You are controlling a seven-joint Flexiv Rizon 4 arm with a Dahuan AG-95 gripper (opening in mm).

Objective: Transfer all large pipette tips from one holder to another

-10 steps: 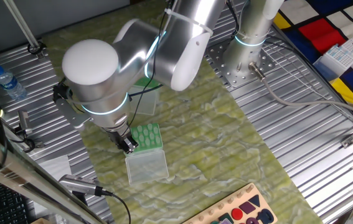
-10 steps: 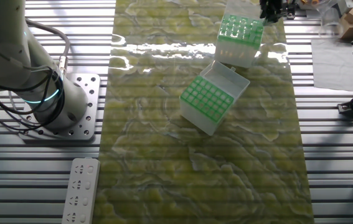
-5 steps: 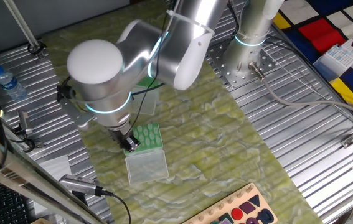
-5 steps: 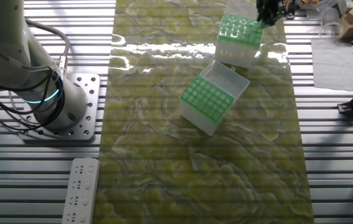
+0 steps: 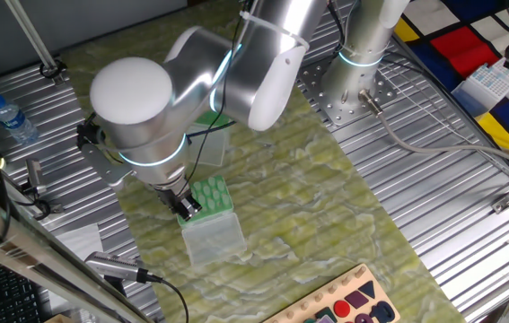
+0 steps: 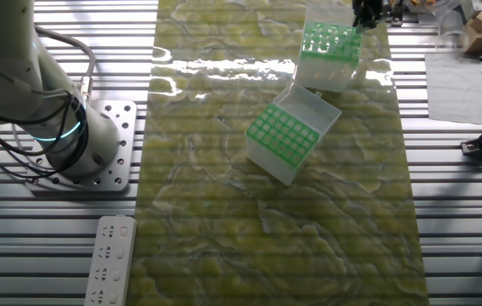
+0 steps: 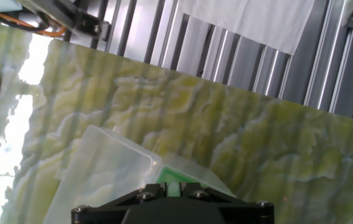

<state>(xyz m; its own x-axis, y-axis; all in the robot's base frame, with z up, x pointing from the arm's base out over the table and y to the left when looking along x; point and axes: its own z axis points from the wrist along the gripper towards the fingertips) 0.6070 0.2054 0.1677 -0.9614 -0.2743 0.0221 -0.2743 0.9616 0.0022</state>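
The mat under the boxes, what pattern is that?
The mat is yellow-green with pale, wavy marble-like veins, clearest in the other fixed view.

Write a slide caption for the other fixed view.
Arm's gripper poised at the far green-topped tip box, with a second open box nearer on the green mat.

The room was unevenly lit from overhead. Strong white glare streaked across the green mat (image 6: 223, 64) in the other fixed view and flared along its left edge in the hand view. Shadows were soft. The hand view looked slightly soft close up, the fixed views reasonably sharp.
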